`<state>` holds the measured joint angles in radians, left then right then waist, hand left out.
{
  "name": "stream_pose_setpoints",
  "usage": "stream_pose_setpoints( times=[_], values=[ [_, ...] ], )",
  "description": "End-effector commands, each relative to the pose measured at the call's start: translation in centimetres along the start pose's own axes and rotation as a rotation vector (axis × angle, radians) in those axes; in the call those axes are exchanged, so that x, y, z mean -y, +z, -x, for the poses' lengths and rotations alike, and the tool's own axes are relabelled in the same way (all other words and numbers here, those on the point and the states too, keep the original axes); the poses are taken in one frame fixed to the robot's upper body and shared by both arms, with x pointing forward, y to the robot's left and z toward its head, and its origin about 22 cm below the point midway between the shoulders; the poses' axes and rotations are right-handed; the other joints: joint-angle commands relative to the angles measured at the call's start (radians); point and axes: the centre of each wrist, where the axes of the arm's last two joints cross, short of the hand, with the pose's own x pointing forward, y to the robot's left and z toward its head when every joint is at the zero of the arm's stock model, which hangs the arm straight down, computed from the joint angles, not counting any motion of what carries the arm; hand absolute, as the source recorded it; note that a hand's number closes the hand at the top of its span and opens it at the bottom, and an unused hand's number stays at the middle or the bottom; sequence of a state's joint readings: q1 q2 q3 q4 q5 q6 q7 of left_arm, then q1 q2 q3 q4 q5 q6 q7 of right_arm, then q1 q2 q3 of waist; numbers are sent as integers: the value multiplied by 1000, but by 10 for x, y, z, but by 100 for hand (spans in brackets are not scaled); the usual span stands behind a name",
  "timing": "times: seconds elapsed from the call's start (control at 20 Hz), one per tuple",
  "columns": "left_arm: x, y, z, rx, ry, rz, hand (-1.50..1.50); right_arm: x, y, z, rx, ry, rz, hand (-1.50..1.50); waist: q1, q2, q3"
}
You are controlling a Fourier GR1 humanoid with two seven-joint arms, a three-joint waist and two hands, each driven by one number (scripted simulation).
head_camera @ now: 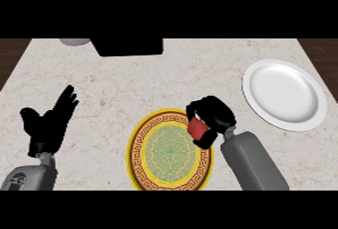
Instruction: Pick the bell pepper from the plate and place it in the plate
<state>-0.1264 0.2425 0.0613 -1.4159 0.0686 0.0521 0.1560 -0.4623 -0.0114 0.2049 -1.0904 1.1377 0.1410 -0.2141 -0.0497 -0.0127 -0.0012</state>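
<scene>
A: Plate with the gold patterned rim (140, 154) sits nearest, by the tabletop's (132, 76) front edge. And the bell pepper (196, 129)?

B: Red, clamped in the right robot hand (210, 120), over that plate's right rim.

A: Left robot hand (49, 123)?

B: Fingers spread, resting at left. Bare marble beyond; the white plate (284, 95) lies near the right edge.

Red bell pepper (196, 128) — yellow, green patterned plate (153, 172) — plain white plate (284, 95).

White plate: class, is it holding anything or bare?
Bare. The white plate shows only its plain surface; the red pepper is in the right robot hand, above the patterned plate's rim.
</scene>
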Motion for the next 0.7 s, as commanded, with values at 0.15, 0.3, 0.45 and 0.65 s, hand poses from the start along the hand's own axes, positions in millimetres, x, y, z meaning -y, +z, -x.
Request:
stream_pose_setpoints(
  times=[0.15,0.3,0.45,0.65],
  values=[
    [4,-3,-1,-4,2,11,0,56,20,0,-305,-19,602,150,5,0,1],
    [5,2,-8,0,1,44,0,62,29,-9,-416,20,725,150,32,2,1],
    [3,-7,-15,7,-10,40,0,74,45,-5,-501,-4,801,150,35,9,1],
    [4,-15,-19,18,-18,47,0,86,59,2,-576,-101,840,150,44,12,1]
  ],
)
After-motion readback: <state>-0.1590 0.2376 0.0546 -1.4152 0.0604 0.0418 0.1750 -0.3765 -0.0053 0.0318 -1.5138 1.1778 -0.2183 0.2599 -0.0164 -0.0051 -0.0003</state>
